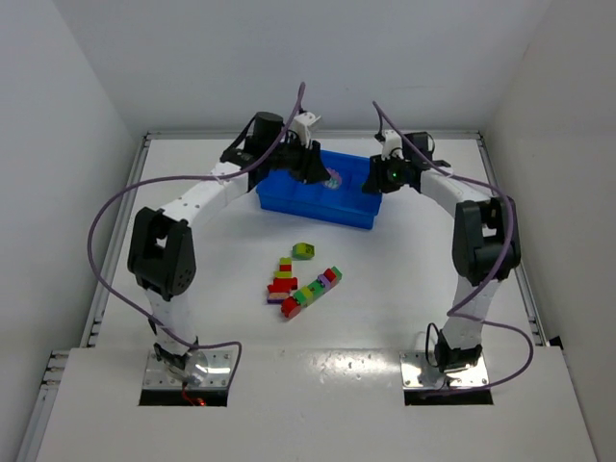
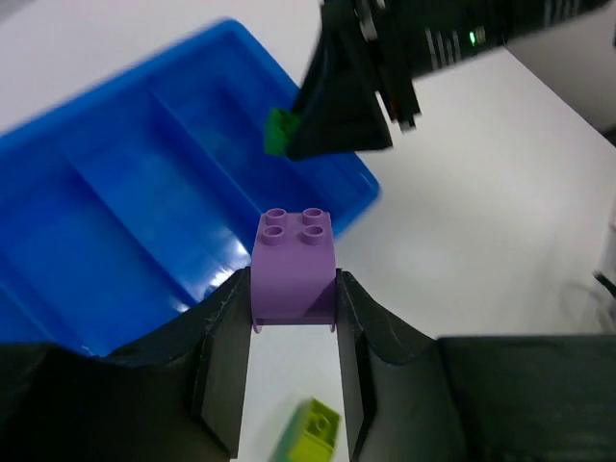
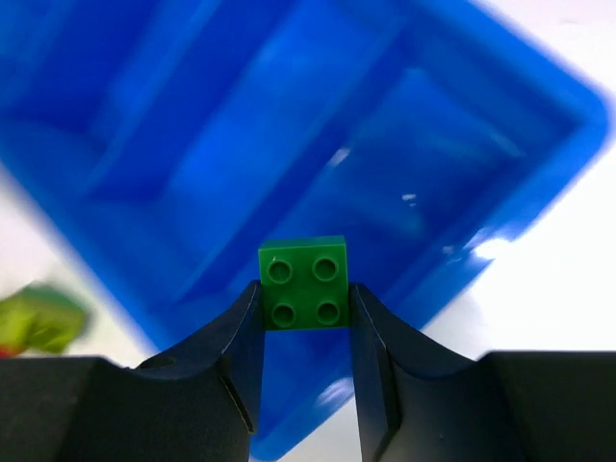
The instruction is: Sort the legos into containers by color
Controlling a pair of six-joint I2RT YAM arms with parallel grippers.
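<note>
The blue tray (image 1: 306, 201) stands at the far middle of the table. My left gripper (image 2: 294, 289) is shut on a purple brick (image 2: 295, 265) and holds it above the tray. My right gripper (image 3: 305, 298) is shut on a green brick (image 3: 304, 282) over the tray's compartments (image 3: 192, 144); it also shows in the left wrist view (image 2: 346, 96) with the green brick (image 2: 279, 132). In the top view both grippers, left (image 1: 322, 173) and right (image 1: 371, 181), hang over the tray. The compartments I can see hold no bricks.
A lime brick (image 1: 303, 251) lies on the table in front of the tray, also below the left jaws (image 2: 313, 428). A red and yellow stack (image 1: 282, 281) and a multicoloured strip (image 1: 316, 287) lie nearer. White walls enclose the table.
</note>
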